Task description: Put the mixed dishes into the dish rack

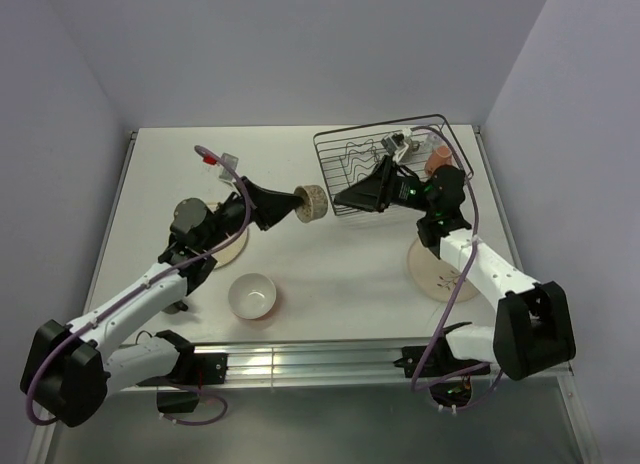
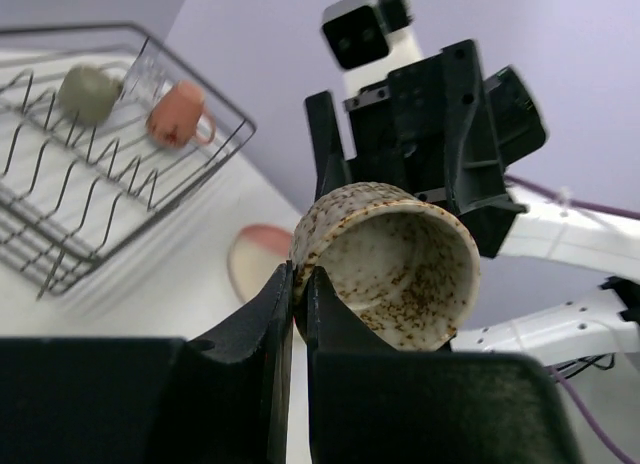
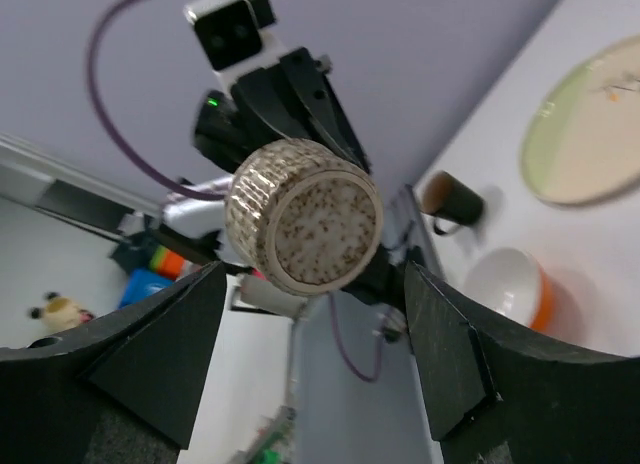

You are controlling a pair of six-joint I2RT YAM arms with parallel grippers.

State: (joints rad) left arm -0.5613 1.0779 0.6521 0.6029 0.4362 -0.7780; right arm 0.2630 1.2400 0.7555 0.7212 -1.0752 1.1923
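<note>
Left gripper [image 1: 297, 205] pinches the speckled cup [image 1: 313, 203] by its rim, aloft. Right gripper [image 1: 339, 200], fingers spread, faces it from 3 o'clock. Dish rack [image 1: 345, 164] lies at 1 o'clock.

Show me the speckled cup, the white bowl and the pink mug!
speckled cup [image 2: 400, 269]: left wrist view, inside wall.
white bowl [image 1: 251, 295]: top view, inside middle.
pink mug [image 2: 176, 112]: left wrist view, its side.
</note>
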